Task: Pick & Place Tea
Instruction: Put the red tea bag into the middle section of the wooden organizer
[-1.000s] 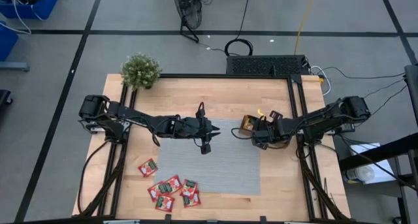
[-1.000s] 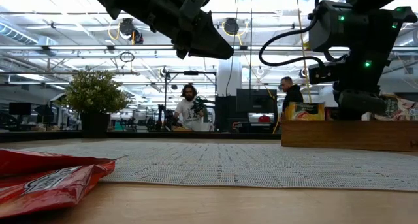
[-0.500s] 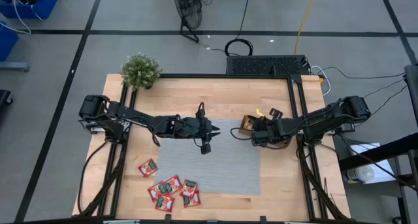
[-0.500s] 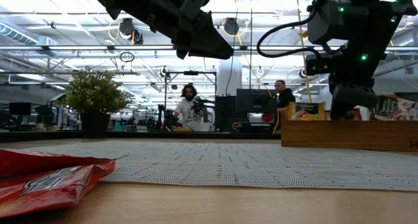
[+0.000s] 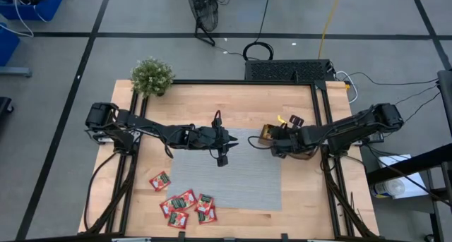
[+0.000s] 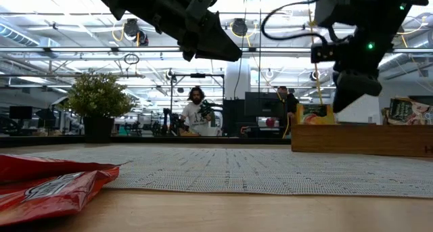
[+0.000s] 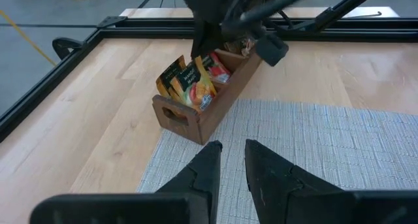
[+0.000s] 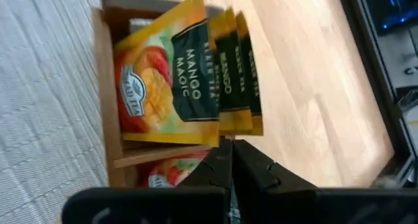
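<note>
Several red tea sachets (image 5: 185,203) lie flat near the table's near edge, partly on the grey mat (image 5: 226,175); in the low view they fill the near left corner (image 6: 47,184). Orange-yellow and dark green sachets (image 8: 170,87) stand on edge in the brown wooden tray (image 5: 270,132), also seen in the left wrist view (image 7: 192,83). My right gripper (image 8: 227,145) is shut and hovers just above the tray (image 6: 358,138), holding nothing. My left gripper (image 7: 232,149) hangs above the mat's middle (image 5: 222,157), its fingers a narrow gap apart.
A potted plant (image 5: 152,76) stands at the table's far left corner. A black frame borders the table. The mat between the two grippers is bare. People sit and walk in the room beyond the table's far edge.
My right gripper has risen from down at the wooden tray to just above it, drifting a little toward the table's left. A person in the room behind has walked leftward.
</note>
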`<state>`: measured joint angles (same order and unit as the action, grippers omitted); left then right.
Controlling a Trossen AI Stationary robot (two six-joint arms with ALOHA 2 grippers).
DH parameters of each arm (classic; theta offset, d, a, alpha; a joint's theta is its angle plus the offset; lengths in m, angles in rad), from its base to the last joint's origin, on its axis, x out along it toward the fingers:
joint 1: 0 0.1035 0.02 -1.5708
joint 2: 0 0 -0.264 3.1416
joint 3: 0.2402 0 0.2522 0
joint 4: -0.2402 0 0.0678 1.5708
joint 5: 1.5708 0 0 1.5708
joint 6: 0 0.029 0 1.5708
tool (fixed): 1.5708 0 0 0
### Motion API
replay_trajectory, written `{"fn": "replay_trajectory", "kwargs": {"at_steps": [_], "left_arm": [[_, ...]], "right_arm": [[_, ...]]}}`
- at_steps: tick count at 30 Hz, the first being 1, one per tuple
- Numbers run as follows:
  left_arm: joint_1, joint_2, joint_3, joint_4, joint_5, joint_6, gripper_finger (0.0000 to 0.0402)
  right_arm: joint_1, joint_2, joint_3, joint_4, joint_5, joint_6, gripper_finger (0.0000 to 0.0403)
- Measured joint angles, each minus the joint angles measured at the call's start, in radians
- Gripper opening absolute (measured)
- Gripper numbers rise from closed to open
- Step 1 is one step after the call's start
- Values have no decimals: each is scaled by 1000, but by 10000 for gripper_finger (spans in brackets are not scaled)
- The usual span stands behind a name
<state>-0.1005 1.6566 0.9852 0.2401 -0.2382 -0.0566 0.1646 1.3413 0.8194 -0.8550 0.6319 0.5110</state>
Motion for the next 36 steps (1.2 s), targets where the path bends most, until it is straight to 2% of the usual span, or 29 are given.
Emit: {"fn": "replay_trajectory", "kwargs": {"at_steps": [11,17,23,29,33,36], "left_arm": [[1,0,0,-18,0,26,79],[-25,-74,42,-275,-17,116,79],[-42,-111,42,-298,-35,69,79],[-40,-111,42,-292,-36,66,79],[-36,-111,42,-291,-36,54,79],[-34,-111,42,-289,-36,54,79]], "right_arm": [[60,-90,6,165,2,-91,0],[132,-164,6,309,28,-178,0],[153,-208,-7,320,78,-200,0],[119,-210,-153,499,68,-278,0],[57,-210,-275,677,-29,-292,0],[29,-210,-339,749,-31,-292,0]]}}
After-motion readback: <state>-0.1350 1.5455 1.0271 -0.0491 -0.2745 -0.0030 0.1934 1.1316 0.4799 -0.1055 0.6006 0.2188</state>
